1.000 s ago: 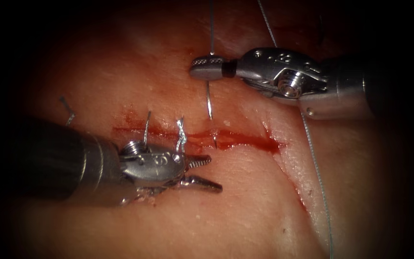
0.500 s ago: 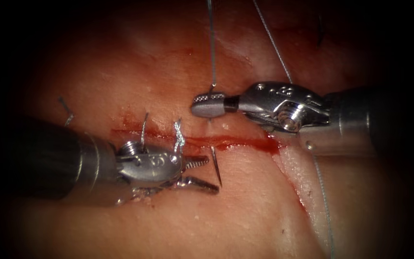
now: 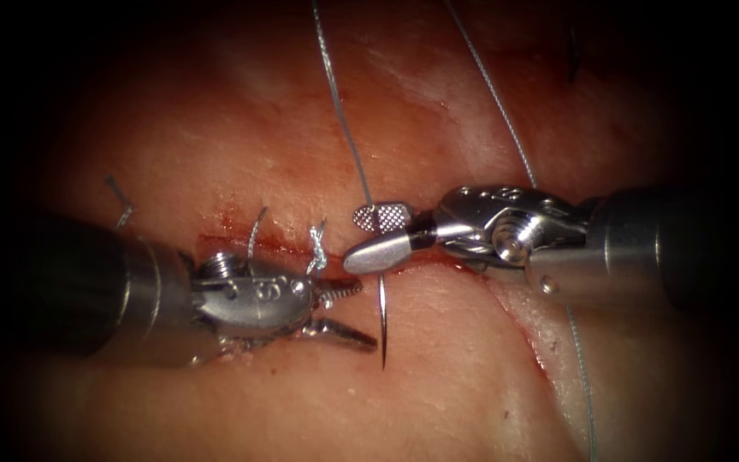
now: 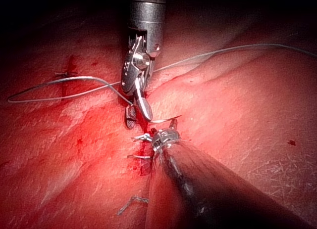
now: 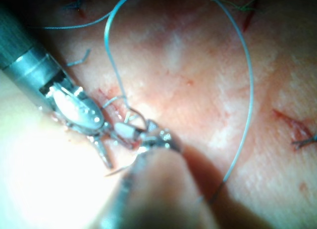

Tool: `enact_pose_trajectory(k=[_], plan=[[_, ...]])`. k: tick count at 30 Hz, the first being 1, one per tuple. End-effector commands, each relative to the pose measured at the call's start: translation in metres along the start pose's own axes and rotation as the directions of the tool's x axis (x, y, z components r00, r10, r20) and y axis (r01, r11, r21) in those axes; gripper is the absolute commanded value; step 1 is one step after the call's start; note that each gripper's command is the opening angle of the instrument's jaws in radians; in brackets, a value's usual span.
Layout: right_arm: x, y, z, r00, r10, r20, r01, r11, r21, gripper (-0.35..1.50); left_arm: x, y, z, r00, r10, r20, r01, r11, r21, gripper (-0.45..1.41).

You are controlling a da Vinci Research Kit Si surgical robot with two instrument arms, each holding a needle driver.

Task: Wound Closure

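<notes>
Since a second ago my right tool has come down from above the cut to sit right on it, and the needle has pushed on through: its pointed end is now sticking out of the tissue below the cut, far more of it showing than half a second back. The needle's tail end is lying under the right tool's tip, and the middle of its curve is buried in the tissue. I am seeing the right tool's jaws parted, one flat toothed face turned up and the other beak resting at the cut; whether they are still pinching the needle I cannot tell. The thread is running up and away from the right tool's tip, with a second strand crossing behind its wrist. My left tool is waiting just left of the needle's point, jaws spread moderately and holding nothing. Two finished stitches are standing on the cut above it, and red fluid is staining the cut's edge.
</notes>
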Motion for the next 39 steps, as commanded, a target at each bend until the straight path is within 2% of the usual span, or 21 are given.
enact_pose_trajectory(k=[1,8,11,12,13,16,17,23,39], plan=[[0.0000,0.0004,-0.0001,1.000,-0.002,-0.001,0.002,1.000,0.000,1.38,0.0001,0.0002,0.0007,1.000,0.021,-0.002,-0.021,1.000,0.000,0.27],[0.0000,0.0011,-0.0029,1.000,0.004,0.006,-0.004,1.000,0.011,1.38,0.0014,0.0008,-0.0003,0.981,0.194,-0.008,-0.194,0.981,0.023,0.29],[0.0004,0.0014,-0.0045,0.999,0.032,0.001,-0.032,0.999,0.024,1.38,0.0020,0.0011,-0.0006,0.952,0.306,-0.006,-0.306,0.952,0.028,0.29],[0.0007,0.0015,-0.0058,0.999,0.037,-0.006,-0.037,0.998,0.041,1.33,0.0024,0.0013,-0.0007,0.925,0.379,-0.009,-0.379,0.925,0.034,0.29],[0.0009,0.0015,-0.0063,0.999,0.045,-0.007,-0.045,0.998,0.045,1.33,0.0026,0.0014,-0.0008,0.914,0.404,-0.016,-0.404,0.914,0.031,0.30],[0.0012,0.0017,-0.0077,0.999,0.048,-0.004,-0.048,0.998,0.050,1.33,0.0030,0.0017,-0.0007,0.877,0.479,-0.039,-0.478,0.878,0.027,0.41],[0.0011,0.0018,-0.0081,0.999,0.048,-0.003,-0.048,0.998,0.052,1.33,0.0031,0.0018,-0.0006,0.859,0.509,-0.050,-0.509,0.861,0.011,0.49],[0.0006,0.0024,-0.0076,0.999,0.040,-0.003,-0.040,0.998,0.049,1.36,0.0034,0.0014,-0.0009,0.825,0.563,-0.057,-0.563,0.826,0.007,0.52],[-0.0002,0.0027,-0.0071,0.999,0.033,-0.004,-0.032,0.998,0.046,1.33,0.0022,0.0004,0.0035,0.780,0.622,-0.065,-0.624,0.782,0.004,0.51]])
